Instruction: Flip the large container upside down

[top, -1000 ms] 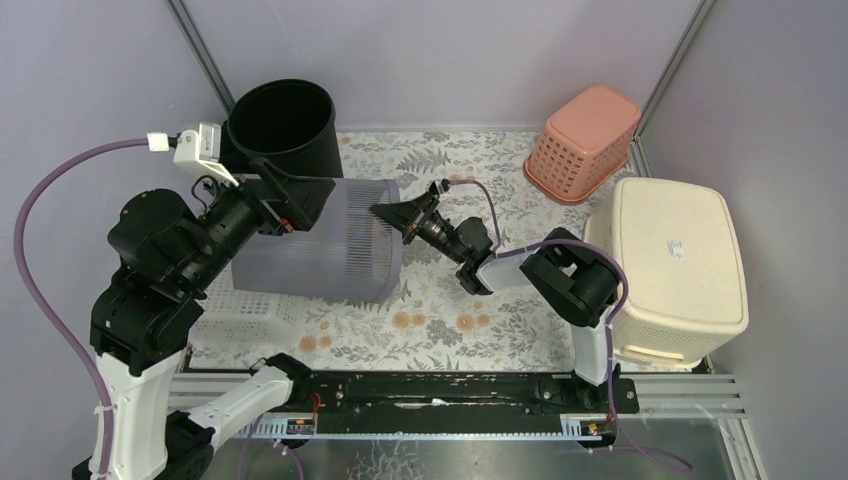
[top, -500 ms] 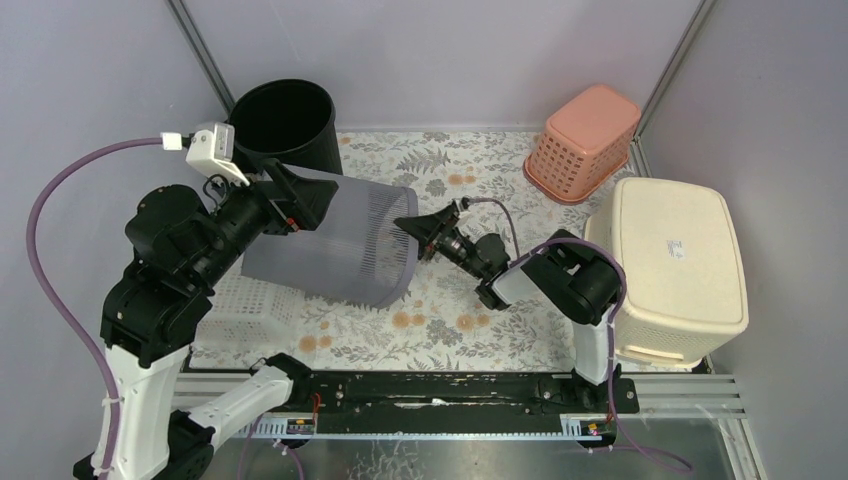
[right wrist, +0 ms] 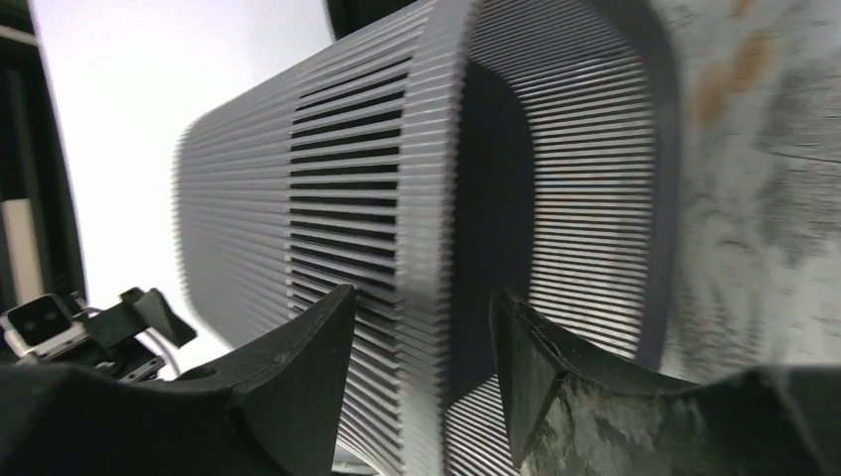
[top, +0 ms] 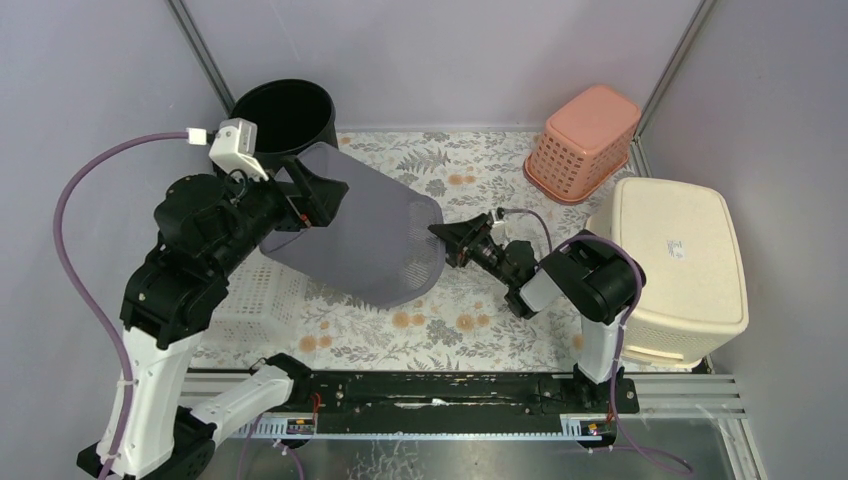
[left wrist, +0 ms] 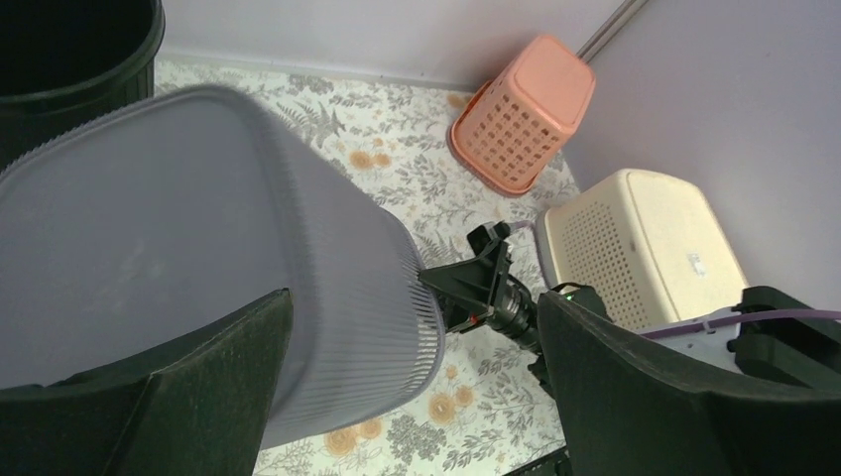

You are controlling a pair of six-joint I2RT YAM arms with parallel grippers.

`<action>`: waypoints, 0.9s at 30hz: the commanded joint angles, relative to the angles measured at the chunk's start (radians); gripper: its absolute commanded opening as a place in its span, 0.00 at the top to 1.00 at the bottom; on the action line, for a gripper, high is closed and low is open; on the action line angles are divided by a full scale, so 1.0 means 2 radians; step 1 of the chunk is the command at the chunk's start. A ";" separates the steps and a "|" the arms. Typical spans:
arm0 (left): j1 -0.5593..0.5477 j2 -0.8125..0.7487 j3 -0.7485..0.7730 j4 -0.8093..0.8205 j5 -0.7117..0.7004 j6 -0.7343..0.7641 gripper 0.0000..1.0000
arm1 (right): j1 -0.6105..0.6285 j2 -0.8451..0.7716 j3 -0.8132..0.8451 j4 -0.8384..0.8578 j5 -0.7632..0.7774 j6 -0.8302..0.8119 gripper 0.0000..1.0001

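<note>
The large grey slatted container (top: 370,235) is tilted, its closed end raised toward the back left and its open rim low at the right, near the floral mat. My left gripper (top: 315,195) is open wide against the raised closed end; in the left wrist view the container (left wrist: 198,248) fills the space by the left gripper (left wrist: 414,296). My right gripper (top: 440,232) is at the open rim. In the right wrist view the right gripper (right wrist: 422,293) straddles the container's (right wrist: 397,149) rim wall, with a gap on both sides.
A black bin (top: 285,115) stands upright at the back left, just behind the container. A white slotted basket (top: 250,300) lies under its near left side. An orange basket (top: 585,140) and a cream basket (top: 670,260) sit upside down at the right.
The container has tipped from lying on its side; its open end came down and it shifted right. My left arm came down a little and moved right with it. My right gripper drew back to the right.
</note>
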 commanded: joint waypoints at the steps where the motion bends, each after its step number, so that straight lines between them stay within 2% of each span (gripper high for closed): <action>1: 0.003 0.002 -0.035 0.023 0.001 0.010 0.00 | -0.013 -0.003 -0.030 0.028 -0.017 -0.050 0.41; 8: 0.003 -0.011 -0.109 0.040 0.000 0.012 0.00 | -0.037 -0.009 -0.067 0.013 -0.011 -0.082 0.40; 12: 0.003 -0.018 -0.149 0.051 0.006 0.010 0.00 | -0.044 -0.065 -0.075 -0.070 -0.009 -0.127 0.39; 14: 0.002 -0.018 -0.165 0.057 0.007 0.010 0.00 | -0.043 -0.111 -0.069 -0.153 -0.004 -0.167 0.39; 17: 0.003 -0.016 -0.190 0.073 0.015 0.010 0.00 | -0.043 -0.198 -0.048 -0.327 0.020 -0.242 0.39; 22: 0.003 -0.005 -0.245 0.121 0.043 0.002 0.00 | -0.043 -0.307 0.034 -0.585 0.070 -0.362 0.36; 24: 0.003 0.004 -0.266 0.142 0.057 -0.004 0.00 | -0.044 -0.330 0.072 -0.669 0.088 -0.400 0.30; 27: 0.003 0.020 -0.292 0.177 0.081 -0.015 0.00 | -0.044 -0.335 0.126 -0.776 0.106 -0.452 0.16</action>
